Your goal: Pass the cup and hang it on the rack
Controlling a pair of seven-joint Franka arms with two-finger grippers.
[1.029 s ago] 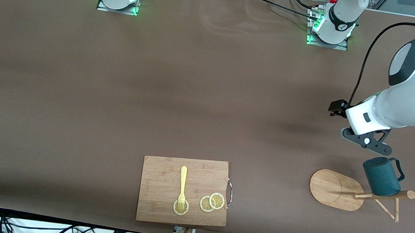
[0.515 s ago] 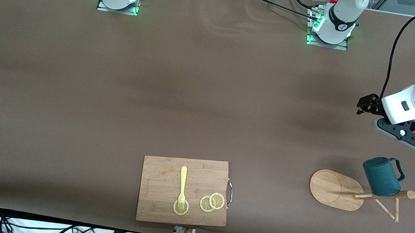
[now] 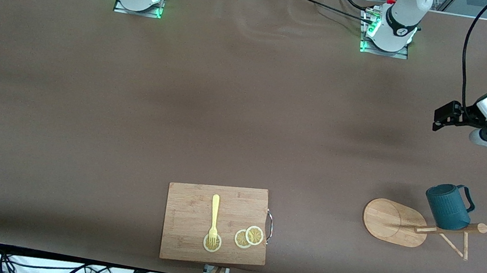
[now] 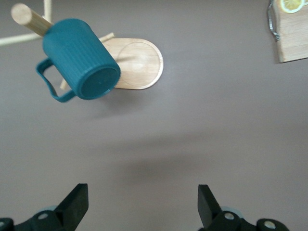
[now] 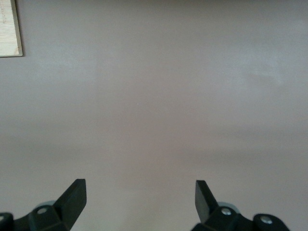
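The cup [image 3: 447, 206] hangs on the rack [image 3: 396, 222]; hanging looks done. Left gripper [image 4: 143, 208], jaws apart and empty, is over bare tabletop [image 3: 228, 106] near it; right gripper [image 5: 139, 202] waits, jaws apart. Next: retreat clear.

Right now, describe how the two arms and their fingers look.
Both arms are glossy white with dark grey joint caps. A black cable loops along the left arm. The left gripper and right gripper have black wedge-shaped fingers.
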